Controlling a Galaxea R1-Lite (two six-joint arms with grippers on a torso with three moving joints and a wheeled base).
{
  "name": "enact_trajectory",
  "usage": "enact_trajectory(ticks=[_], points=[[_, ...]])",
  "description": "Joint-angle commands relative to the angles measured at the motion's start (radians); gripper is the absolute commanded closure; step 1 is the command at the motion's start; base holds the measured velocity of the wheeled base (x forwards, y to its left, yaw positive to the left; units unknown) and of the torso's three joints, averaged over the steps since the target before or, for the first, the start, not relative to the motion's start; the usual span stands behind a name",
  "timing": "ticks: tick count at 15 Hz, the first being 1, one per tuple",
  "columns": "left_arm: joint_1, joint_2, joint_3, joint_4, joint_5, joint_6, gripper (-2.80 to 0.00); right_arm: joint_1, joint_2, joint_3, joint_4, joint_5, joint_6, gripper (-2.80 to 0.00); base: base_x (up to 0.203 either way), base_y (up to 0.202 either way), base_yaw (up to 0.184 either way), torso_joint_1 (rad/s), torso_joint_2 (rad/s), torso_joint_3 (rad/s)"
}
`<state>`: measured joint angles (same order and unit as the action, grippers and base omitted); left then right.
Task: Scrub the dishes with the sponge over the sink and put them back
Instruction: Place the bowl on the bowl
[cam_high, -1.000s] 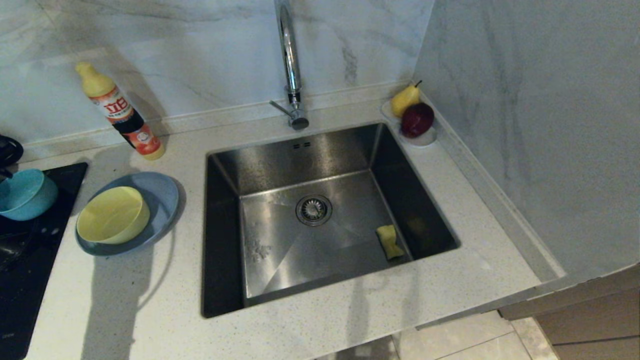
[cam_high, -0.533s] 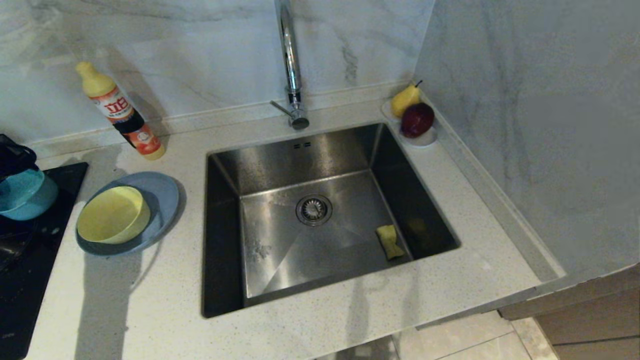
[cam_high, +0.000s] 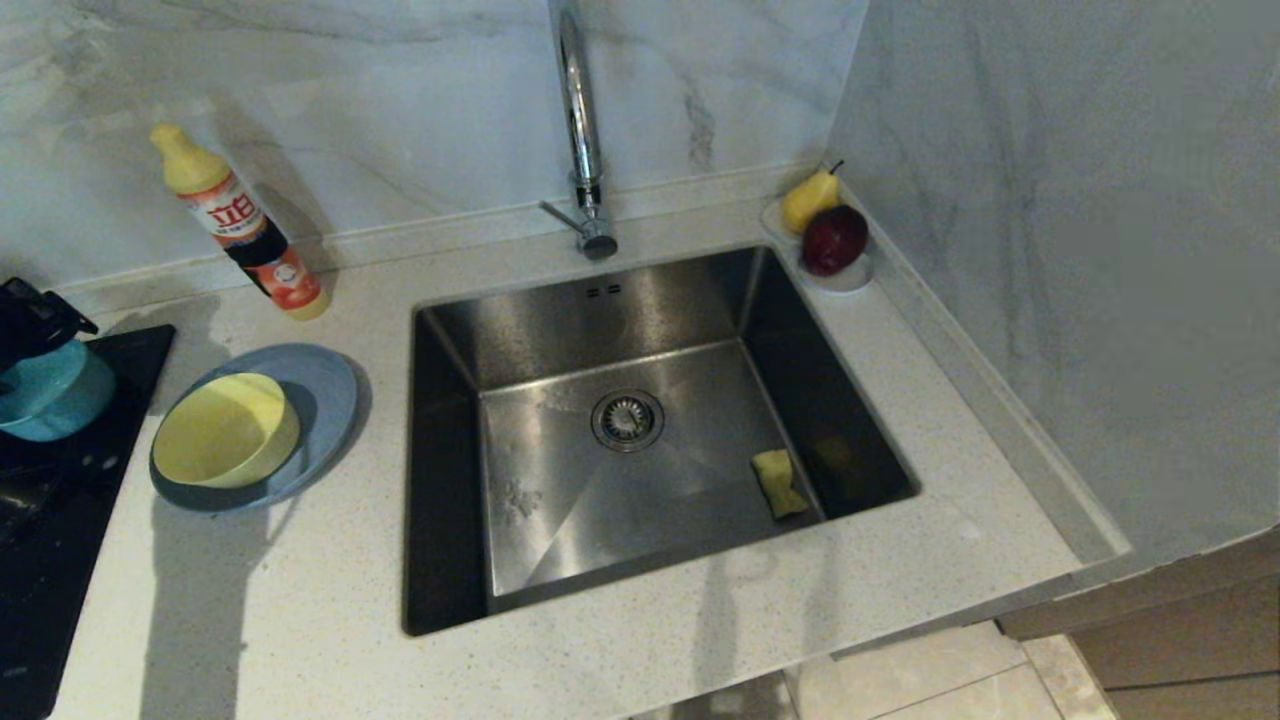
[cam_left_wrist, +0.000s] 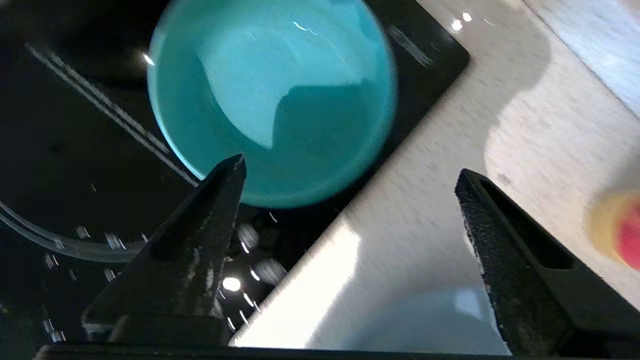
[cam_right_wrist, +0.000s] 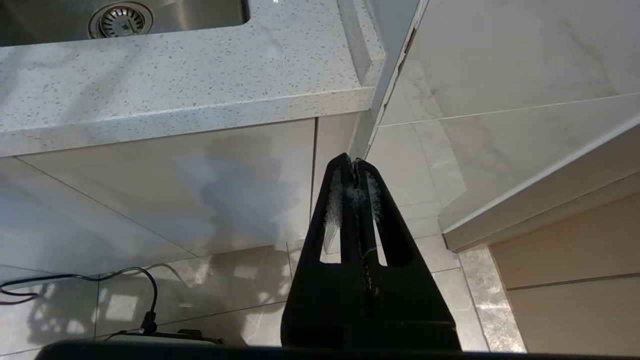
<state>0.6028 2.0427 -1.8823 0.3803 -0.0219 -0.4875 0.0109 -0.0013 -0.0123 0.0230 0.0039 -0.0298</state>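
In the head view, the teal bowl (cam_high: 45, 392) sat on the black hob (cam_high: 60, 500) at the far left edge, the left tool (cam_high: 35, 315) just above its rim. The yellow bowl (cam_high: 226, 430) rested in the grey-blue plate (cam_high: 320, 395) at centre left; the sponge (cam_high: 779, 483) lay in the sink (cam_high: 640, 440), lower right of the drain.

In the left wrist view, the left tool (cam_left_wrist: 350, 175) stood spread wide, empty, the teal bowl (cam_left_wrist: 272, 100) in the upper middle. It looked light, stiff and slick; its rim seemed the best hold.

In the right wrist view, the right tool (cam_right_wrist: 355, 165) hung pressed together out past the counter's front edge.
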Motion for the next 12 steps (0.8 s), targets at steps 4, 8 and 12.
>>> enact_trajectory(ticks=[4,8,12], points=[[0.02,0.056,0.0,-0.031,-0.009,0.02,-2.8,0.0,-0.002,0.0,0.0,0.001,-0.001,0.0,0.0,0.0,0.0,0.0,0.0,0.0],[0.02,0.071,0.0,-0.038,-0.026,0.033,-2.8,0.0,-0.002,0.0,0.0,0.001,-0.001,0.0,0.0,0.0,0.0,0.0,0.0,0.0],[0.018,0.101,-0.001,-0.062,-0.038,0.037,-2.8,0.0,-0.002,0.0,0.0,0.001,-0.001,0.0,0.0,0.0,0.0,0.0,0.0,0.0]])
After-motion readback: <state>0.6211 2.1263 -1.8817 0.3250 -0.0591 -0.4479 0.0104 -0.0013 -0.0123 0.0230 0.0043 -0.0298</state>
